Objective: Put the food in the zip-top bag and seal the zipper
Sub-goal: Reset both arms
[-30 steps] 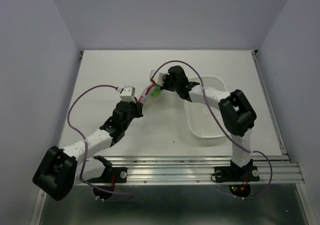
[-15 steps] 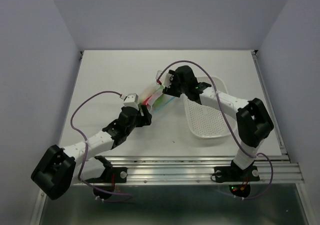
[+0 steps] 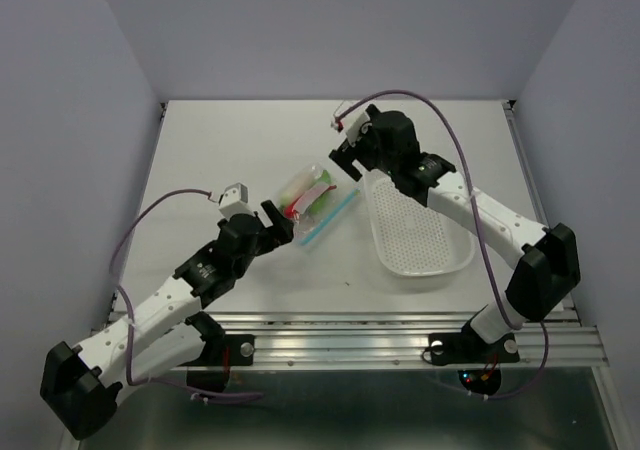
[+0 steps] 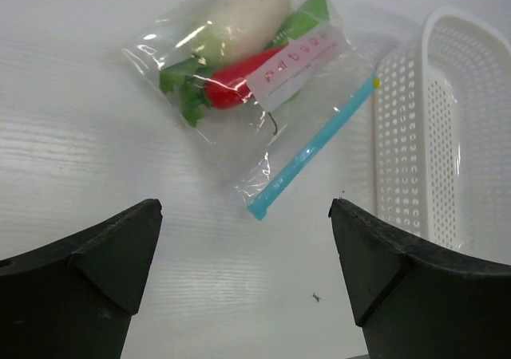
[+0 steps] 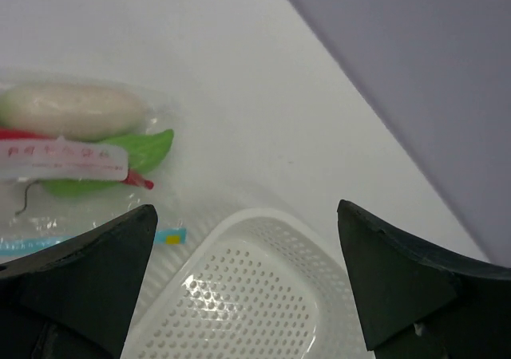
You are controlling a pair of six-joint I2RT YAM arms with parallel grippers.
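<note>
White perforated basket [image 3: 418, 242] — on table [image 3: 220, 155].

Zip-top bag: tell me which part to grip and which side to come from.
Probably the near end of the zipper, approached from the left tool. The strip lies flat, clear of the bulging food, and that end points toward the open tool; its far end sits close to the basket.

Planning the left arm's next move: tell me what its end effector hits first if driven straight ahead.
Likely the zip-top bag, its blue zipper end nearest the open left end effector; height is unclear.
</note>
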